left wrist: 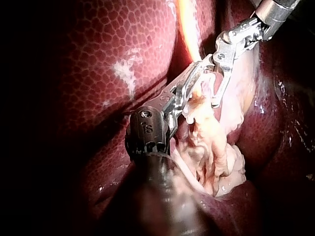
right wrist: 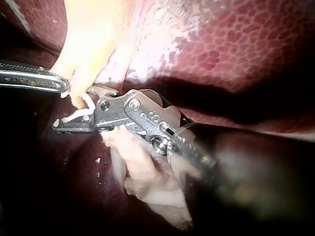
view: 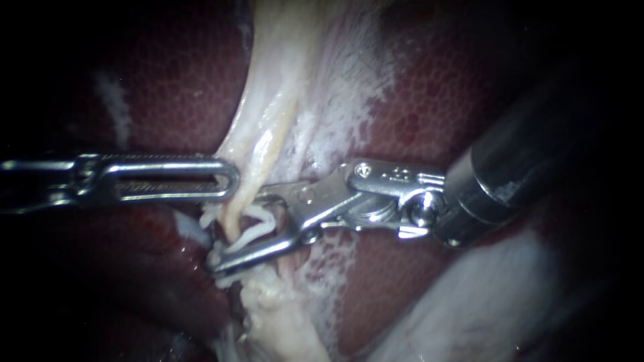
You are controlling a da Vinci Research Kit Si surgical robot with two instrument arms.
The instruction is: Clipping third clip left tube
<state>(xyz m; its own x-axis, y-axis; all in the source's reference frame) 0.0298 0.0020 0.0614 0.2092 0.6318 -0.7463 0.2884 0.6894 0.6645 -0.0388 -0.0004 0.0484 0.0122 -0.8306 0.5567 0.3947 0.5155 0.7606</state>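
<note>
The pale left tube (view: 268, 147) runs down the middle of the endoscope view over the dark red liver (view: 436, 87). My right instrument (view: 238, 231) straddles the tube, one jaw on each side. A white clip (view: 258, 224) sits between those jaws, touching both, and curves around the tube. My left instrument (view: 230, 181) has its slotted jaws together, pinching the edge of the pale tissue just above the clip. The right wrist view shows the right instrument (right wrist: 74, 110) with the clip (right wrist: 78, 115) at its tip, and the left instrument (right wrist: 63, 86) close beside it.
A lump of pale ragged tissue (view: 282, 322) hangs below the clip site. A broad pale fold (view: 469, 302) lies under the right instrument's shaft. In the left wrist view my left instrument (left wrist: 197, 73) meets the right instrument (left wrist: 206, 83) over frayed tissue (left wrist: 211, 142).
</note>
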